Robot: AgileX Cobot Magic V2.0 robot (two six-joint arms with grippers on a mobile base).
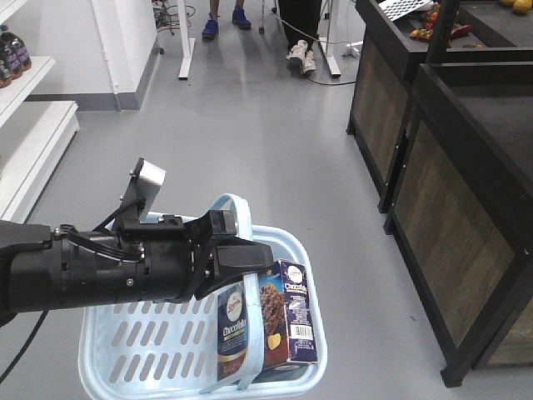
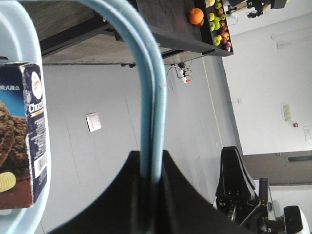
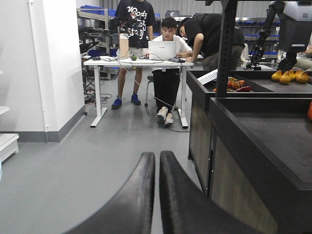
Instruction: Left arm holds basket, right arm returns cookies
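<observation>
Front view, basket: we find the basket (image 1: 125,342) low in the frame over grey floor, hung by its handle (image 1: 237,204). It appears to be held off the ground so that the other arm can work freely.
Left gripper: the left gripper (image 1: 250,262) is clamped on the handle. The left wrist view confirms this, with the blue hoop (image 2: 153,97) running straight into the closed black jaws of the gripper (image 2: 151,180).
Left arm pose: it reaches in level from the left, with the wrist over the basket's middle, so the load hangs beneath the grip.
Cookies: the cookies (image 1: 287,312) stand on end inside the basket near its right wall, with the handle crossing in front of them. The barcode face shows in the left wrist view (image 2: 29,141). Nothing has hold of them.
Right gripper: seen in its own view and the left wrist view, the right gripper (image 3: 157,158) has its fingers nearly together with a thin gap, and it is empty.
Right arm pose: it is held level, pointing across the floor beside the dark counter (image 3: 263,136), away from the basket.
Judgement: the return has not begun. The right arm must first turn toward the basket and open.
</observation>
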